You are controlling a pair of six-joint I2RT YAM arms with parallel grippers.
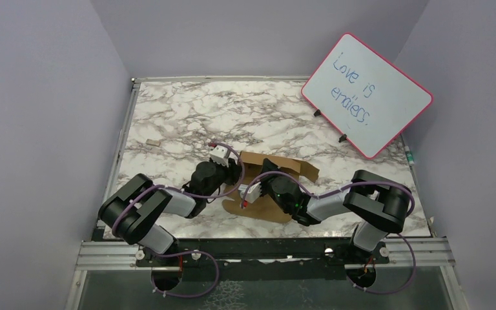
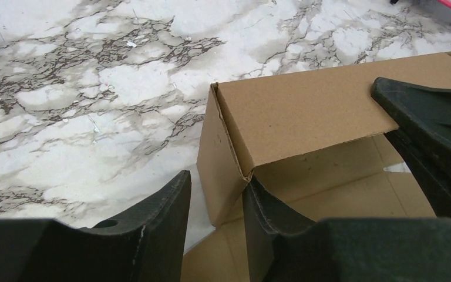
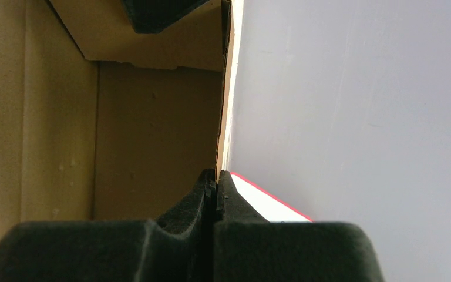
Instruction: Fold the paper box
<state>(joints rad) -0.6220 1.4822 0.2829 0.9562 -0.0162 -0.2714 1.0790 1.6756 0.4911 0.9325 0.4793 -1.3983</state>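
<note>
Over on the left, the little tan scrap of card (image 1: 152, 142) lay by itself on the white and grey marble tabletop (image 1: 181, 110). It was well away from the job, so it could not get in your way.

Your left jaws stood apart. One finger (image 2: 158, 217) was outside and the other was inside the raised end wall of the plain brown cardboard paper box (image 1: 278, 187). The box sat near the middle of the tabletop, close in front of both arms. The outside finger was not touching the wall, and marble showed in the gap. If you had shut those jaws too hard or too low, I think the wall could have bent in the wrong place. If you had pulled before the grip was firm, the wall could have slipped out and flopped flat.

Your right jaws were pressed together on the thin edge of a folded-up wall. That was a small bite on thin card. I think a tug from the left side could have pulled the edge free. It could also have dragged the whole box along the smooth tabletop.

On the far right, the white board with the pink rim (image 1: 368, 93) leaned well apart from the box. Only a big swing of an arm would have hit it.
</note>
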